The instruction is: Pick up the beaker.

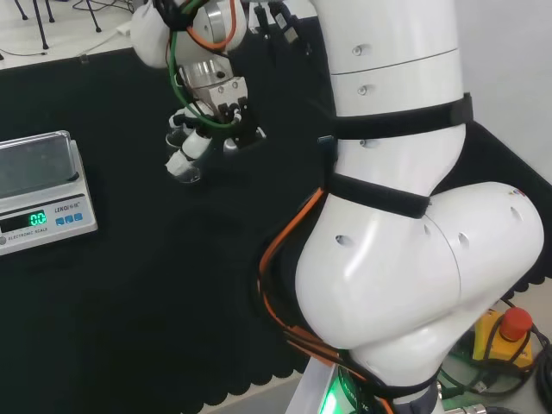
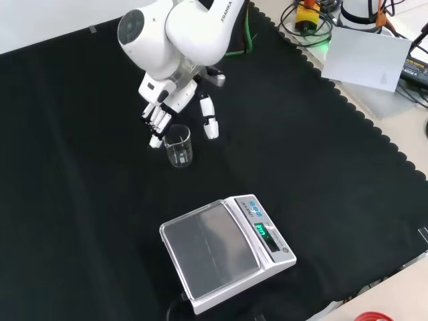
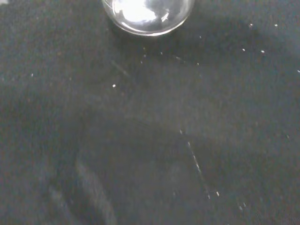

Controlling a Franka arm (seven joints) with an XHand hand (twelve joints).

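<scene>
Just clear cylindrical beaker [image 2: 178, 146], upright.

In the front view, the beaker [image 2: 178, 146] stands behind the scale [image 2: 224, 254], hand [image 2: 175, 101] above.

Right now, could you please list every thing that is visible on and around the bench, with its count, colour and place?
beaker: one, clear glass, upright on the cloth, just below the robot hand in the front view.
scale: one, white with a steel pan and green display, nearer the camera in the front view.
cloth: one, black, covering the bench.
emergency stop button: one, red on yellow, beside the arm's base.
robot hand: one, black and white, fingers open beside the beaker.
</scene>
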